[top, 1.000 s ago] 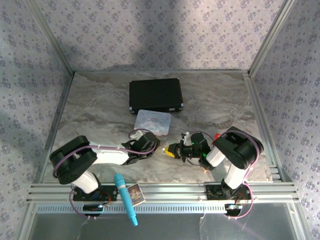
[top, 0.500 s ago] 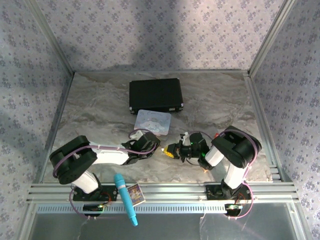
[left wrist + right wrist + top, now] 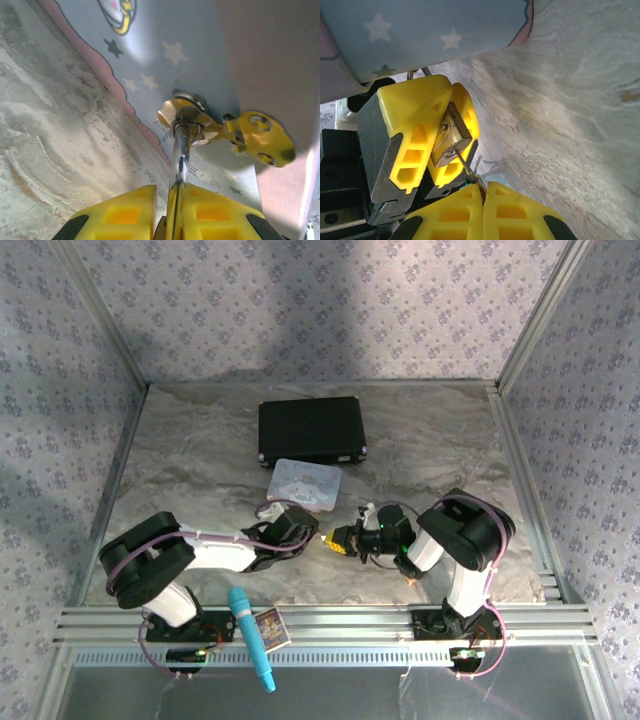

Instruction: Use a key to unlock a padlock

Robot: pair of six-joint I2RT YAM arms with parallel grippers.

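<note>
The brass padlock [image 3: 451,136] is clamped between the yellow fingers of my left gripper [image 3: 445,134], its keyhole face turned toward the right gripper. The thin silvery key [image 3: 465,164] sticks into that keyhole. My right gripper [image 3: 482,192] is shut on the key's head and ring. In the left wrist view the padlock's shackle shows edge-on as a shiny rod between the left gripper's fingers, with the tin box's gold clasp [image 3: 257,137] just beyond. In the top view the left gripper [image 3: 312,537] and right gripper [image 3: 340,540] meet tip to tip. The shackle runs to the clasp.
The pastel tin box [image 3: 305,483] lies just behind the grippers, close to both wrists [image 3: 165,50]. A black case [image 3: 311,430] sits further back. A teal marker [image 3: 251,638] and a small card [image 3: 268,625] rest on the front rail by the left base.
The right arm's elbow has swung slightly left and now covers the small red piece. Both grippers stay joined at the padlock.
</note>
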